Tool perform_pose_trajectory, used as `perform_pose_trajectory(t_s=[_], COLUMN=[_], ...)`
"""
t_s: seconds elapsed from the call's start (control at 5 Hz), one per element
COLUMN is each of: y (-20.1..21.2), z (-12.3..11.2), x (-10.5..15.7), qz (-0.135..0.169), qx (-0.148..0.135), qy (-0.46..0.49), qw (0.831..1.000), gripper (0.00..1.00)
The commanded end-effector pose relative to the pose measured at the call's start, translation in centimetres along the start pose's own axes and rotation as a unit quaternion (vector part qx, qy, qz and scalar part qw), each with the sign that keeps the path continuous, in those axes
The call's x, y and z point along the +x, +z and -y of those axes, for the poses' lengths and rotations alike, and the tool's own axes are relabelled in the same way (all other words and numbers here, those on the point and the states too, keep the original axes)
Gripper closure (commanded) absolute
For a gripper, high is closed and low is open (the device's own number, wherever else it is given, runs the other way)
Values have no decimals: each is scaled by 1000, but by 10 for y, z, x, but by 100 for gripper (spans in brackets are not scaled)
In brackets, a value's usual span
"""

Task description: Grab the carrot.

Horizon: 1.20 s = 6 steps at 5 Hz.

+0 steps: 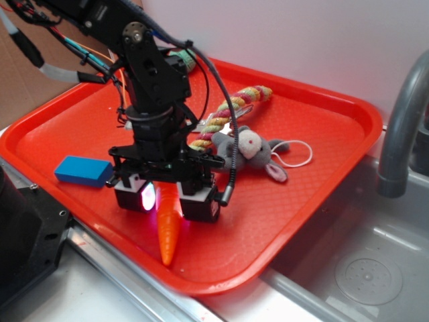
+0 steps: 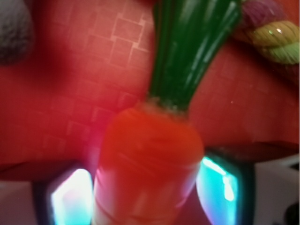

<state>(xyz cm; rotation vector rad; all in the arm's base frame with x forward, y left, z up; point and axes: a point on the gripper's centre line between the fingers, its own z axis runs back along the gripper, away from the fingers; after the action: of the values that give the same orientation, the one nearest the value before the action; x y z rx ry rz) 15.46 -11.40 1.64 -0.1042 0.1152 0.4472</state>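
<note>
Two lit fingers of the black gripper [image 1: 167, 196] straddle the smooth orange plastic carrot [image 1: 167, 231] near the red tray's [image 1: 322, 161] front edge. Whether they clamp it, I cannot tell; lifting remains.

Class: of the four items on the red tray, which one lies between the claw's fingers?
The carrot, orange and pointed, lies between the claw fingers. The blue block, rope toy and plush bunny lie apart.

Between the pads of the black claw [image 1: 167, 199], which glow pink and cyan, sits an orange carrot [image 1: 167, 231] with a dark green ribbed top. Under it the tray [image 1: 315, 168] is red with a fine grid texture. Beside the claw lies a blue block [image 1: 83, 171]; behind it, a grey bunny [image 1: 251, 153] and a red, yellow and green twisted rope [image 1: 231, 114].
</note>
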Motion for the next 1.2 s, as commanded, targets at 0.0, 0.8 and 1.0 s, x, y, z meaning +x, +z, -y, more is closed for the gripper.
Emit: perform_pose_trajectory(t_s=[0.0, 0.8, 1.0], y=[60, 226, 228], z=[-10, -99, -106], x=[-15, 43, 56], qz=[76, 59, 63], qx=[19, 58, 76], qy=[-55, -119, -118], qw=[995, 989, 988], gripper=[100, 100, 100])
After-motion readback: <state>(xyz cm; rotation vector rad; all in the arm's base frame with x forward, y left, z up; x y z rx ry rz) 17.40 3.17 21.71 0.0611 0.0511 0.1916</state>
